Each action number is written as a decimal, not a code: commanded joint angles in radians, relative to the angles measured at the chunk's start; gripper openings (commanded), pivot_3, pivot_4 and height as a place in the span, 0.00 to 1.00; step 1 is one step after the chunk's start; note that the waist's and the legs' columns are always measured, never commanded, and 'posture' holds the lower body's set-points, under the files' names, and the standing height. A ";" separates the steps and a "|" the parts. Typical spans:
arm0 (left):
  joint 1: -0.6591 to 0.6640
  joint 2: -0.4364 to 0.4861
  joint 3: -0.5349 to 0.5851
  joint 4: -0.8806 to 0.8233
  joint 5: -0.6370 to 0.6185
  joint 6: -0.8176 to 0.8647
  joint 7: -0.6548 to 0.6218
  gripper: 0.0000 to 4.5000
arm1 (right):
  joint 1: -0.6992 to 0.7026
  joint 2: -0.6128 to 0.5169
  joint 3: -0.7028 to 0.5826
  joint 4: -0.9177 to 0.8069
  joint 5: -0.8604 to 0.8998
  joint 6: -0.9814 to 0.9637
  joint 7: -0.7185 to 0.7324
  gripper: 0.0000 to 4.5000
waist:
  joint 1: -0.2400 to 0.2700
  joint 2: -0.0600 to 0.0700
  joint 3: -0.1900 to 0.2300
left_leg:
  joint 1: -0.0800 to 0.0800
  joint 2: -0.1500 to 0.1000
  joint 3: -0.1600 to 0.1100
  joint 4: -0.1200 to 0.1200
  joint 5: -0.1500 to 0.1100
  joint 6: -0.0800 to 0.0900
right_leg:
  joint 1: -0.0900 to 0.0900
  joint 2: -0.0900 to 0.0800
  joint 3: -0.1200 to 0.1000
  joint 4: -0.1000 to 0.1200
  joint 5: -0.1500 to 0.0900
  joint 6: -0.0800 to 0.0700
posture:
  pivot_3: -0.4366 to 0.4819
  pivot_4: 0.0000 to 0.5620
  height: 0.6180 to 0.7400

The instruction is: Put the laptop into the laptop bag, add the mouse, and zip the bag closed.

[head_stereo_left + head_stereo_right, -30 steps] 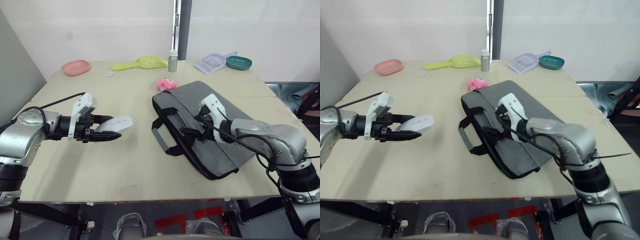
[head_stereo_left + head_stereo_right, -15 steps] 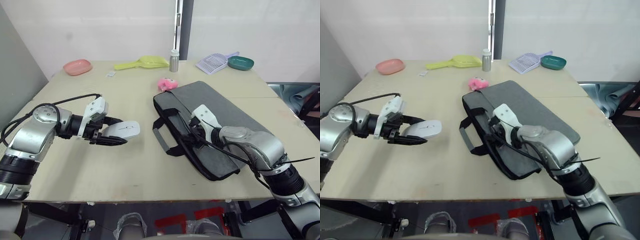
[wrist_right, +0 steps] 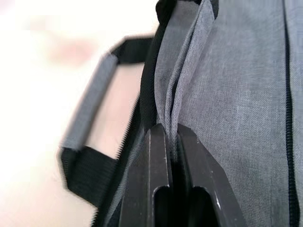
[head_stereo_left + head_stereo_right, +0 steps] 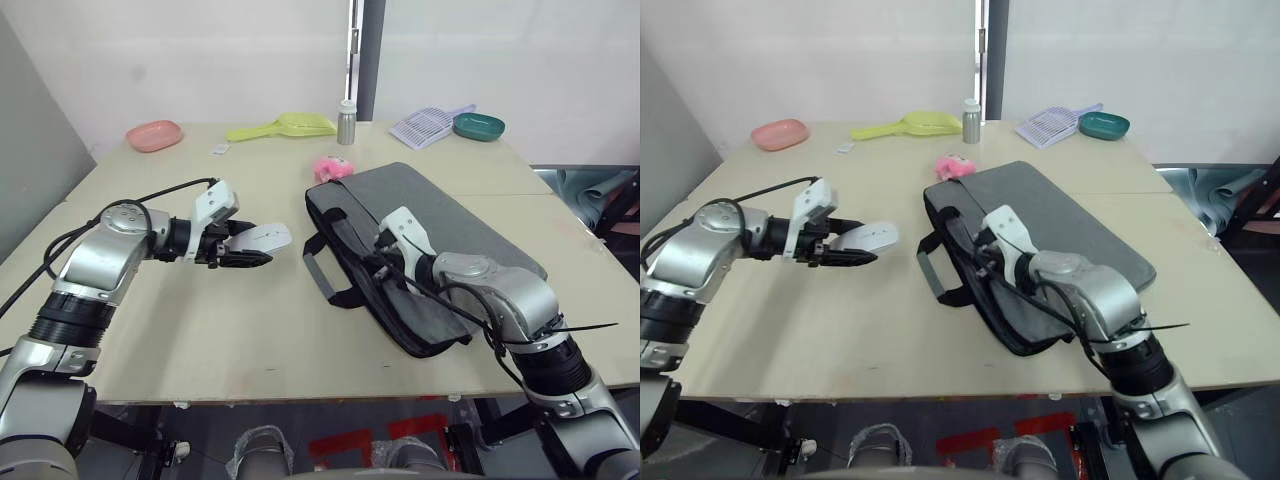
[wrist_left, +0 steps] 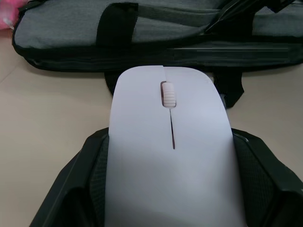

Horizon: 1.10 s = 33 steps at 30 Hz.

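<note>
Centrally on the table [image 4: 150, 330] lies the grey laptop bag [image 4: 440, 225], flat, its black handles toward the left gripper [image 4: 255, 247]. From the head views the right gripper [image 4: 378, 262] sits at the bag's near edge; its wrist view shows the fingers [image 3: 154, 189] pinched together on a fold of the grey fabric. Smallest, the white mouse [image 5: 168, 156] is clamped between the left fingers, pointing at the bag.
</note>
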 commanded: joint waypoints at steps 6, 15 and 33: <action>-0.054 -0.074 -0.072 -0.028 0.055 0.012 0.061 0.64 | -0.160 -0.017 -0.231 -0.109 0.081 -0.095 0.047 0.00 | 0.000 0.001 0.001 | -0.001 0.000 0.000 -0.002 0.000 0.000 | -0.001 0.001 -0.001 -0.001 0.000 0.000 | 0.48 0.27 1.00; -0.129 -0.180 -0.100 0.066 0.110 -0.039 0.119 0.64 | -0.190 -0.027 -0.329 -0.151 0.185 -0.152 0.095 0.00 | 0.002 0.004 0.003 | -0.010 0.000 0.000 -0.003 0.001 0.001 | -0.009 0.001 -0.001 -0.002 0.000 -0.001 | 0.48 0.27 1.00; -0.279 -0.453 -0.223 0.346 0.293 -0.220 0.231 0.64 | -0.100 -0.049 -0.194 -0.185 0.144 -0.174 0.104 0.00 | 0.013 0.004 0.004 | -0.016 0.000 -0.005 0.000 0.002 0.003 | -0.010 0.000 -0.005 -0.002 0.000 -0.001 | 0.48 0.27 1.00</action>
